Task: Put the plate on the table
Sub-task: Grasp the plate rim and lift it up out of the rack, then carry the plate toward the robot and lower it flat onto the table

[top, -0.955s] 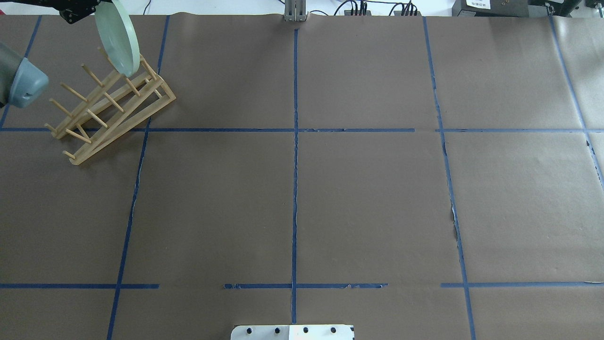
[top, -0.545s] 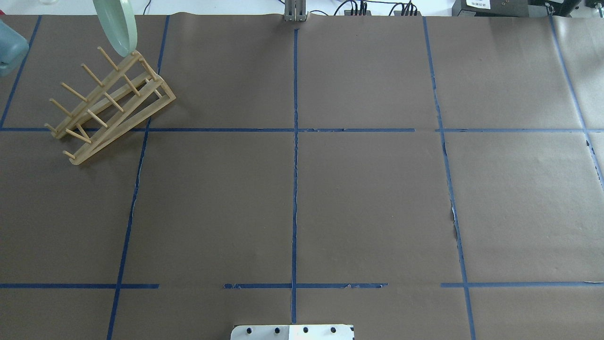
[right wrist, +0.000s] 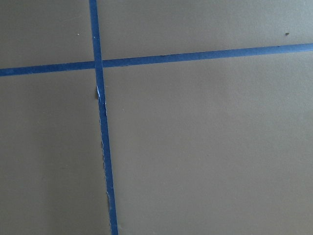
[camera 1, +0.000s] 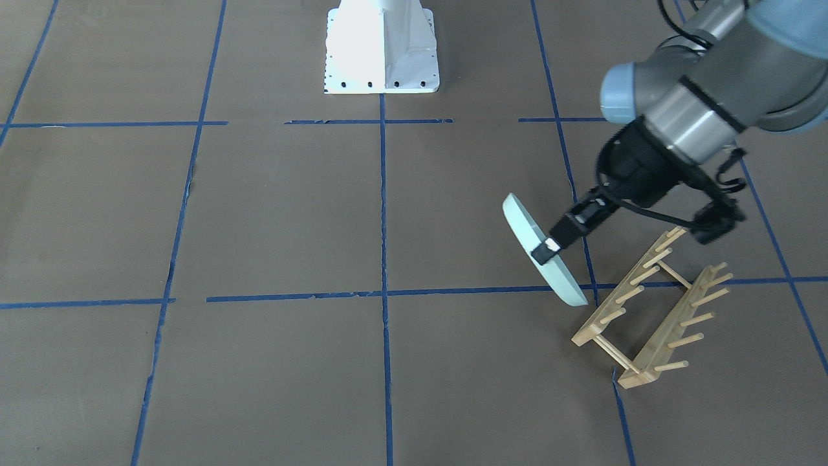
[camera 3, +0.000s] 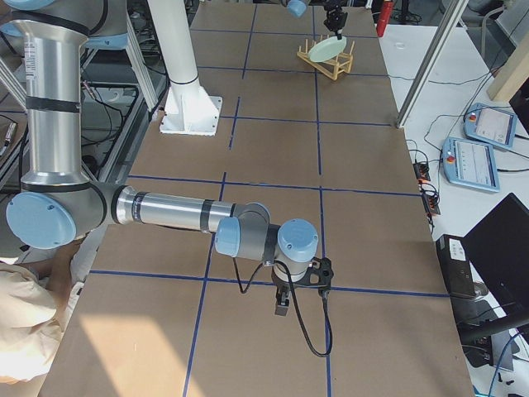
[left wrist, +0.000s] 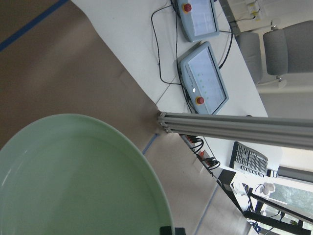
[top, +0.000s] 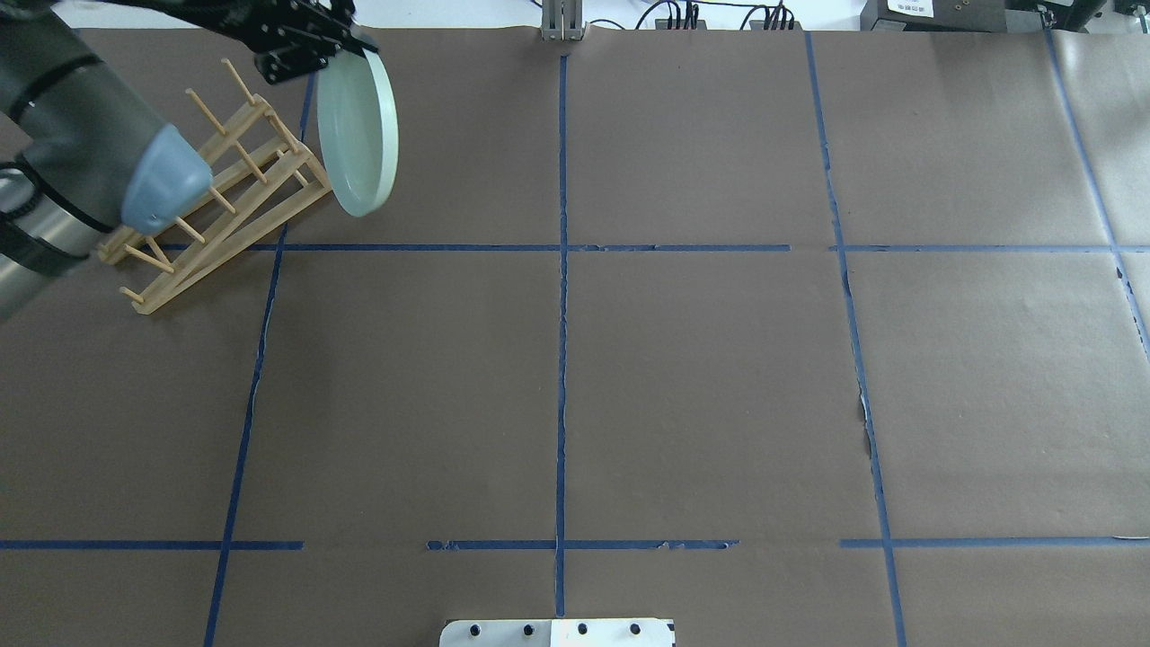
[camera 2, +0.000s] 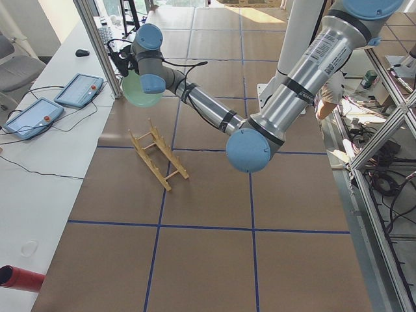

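Plate on edge, tilted, airborne beside rack | left hand clamped on rim (right hand: empty; open or shut, cannot tell)

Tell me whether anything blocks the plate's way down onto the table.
Nothing visible does. The plate, held on edge by the left hand, hangs over bare table paper. Only the wooden rack stands close beside its lower edge, so lowering it away from the rack looks safest.

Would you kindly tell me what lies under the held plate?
Bare table with blue tape, beside the wooden rack. The plate, tilted in the left gripper, hides a patch of paper.
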Tool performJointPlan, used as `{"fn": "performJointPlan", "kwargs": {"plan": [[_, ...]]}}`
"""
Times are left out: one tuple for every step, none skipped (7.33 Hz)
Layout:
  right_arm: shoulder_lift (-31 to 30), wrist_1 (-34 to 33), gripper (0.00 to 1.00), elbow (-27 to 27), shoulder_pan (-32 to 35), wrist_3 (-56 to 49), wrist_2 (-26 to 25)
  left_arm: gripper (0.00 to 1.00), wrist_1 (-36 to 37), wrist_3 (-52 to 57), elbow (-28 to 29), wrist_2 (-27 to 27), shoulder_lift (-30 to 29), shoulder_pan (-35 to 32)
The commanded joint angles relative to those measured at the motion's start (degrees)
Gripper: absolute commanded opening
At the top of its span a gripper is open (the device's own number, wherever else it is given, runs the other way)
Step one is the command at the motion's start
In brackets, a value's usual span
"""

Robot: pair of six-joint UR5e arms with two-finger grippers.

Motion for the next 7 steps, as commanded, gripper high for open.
{"fn": "performJointPlan", "kwargs": {"plan": [[0.0,0.0,1.00,0.0,0.0,0.0,0.0,0.00,22.3,13.7,-6.0,4.8,-1.6,8.8],[0.0,0.0,1.00,0.0,0.0,0.0,0.0,0.00,30.3,18.1,-5.8,10.6,-2.6,13.5],[0.0,0.0,1.00,0.0,0.0,0.0,0.0,0.00,38.9,22.0,-4.5,17.7,-4.3,18.6],[0.0,0.0,1.00,0.0,0.0,0.0,0.0,0.00,44.2,22.2,-3.1,21.4,-5.9,22.1],[0.0,0.0,1.00,0.0,0.0,0.0,0.0,0.00,47.2,22.2,1.2,23.7,-8.5,25.1],[0.0,0.0,1.00,0.0,0.0,0.0,0.0,0.00,47.9,22.2,4.8,25.6,-10.4,26.7],[0.0,0.0,1.00,0.0,0.0,0.0,0.0,0.00,47.9,22.1,5.6,26.3,-10.2,28.1]]}}
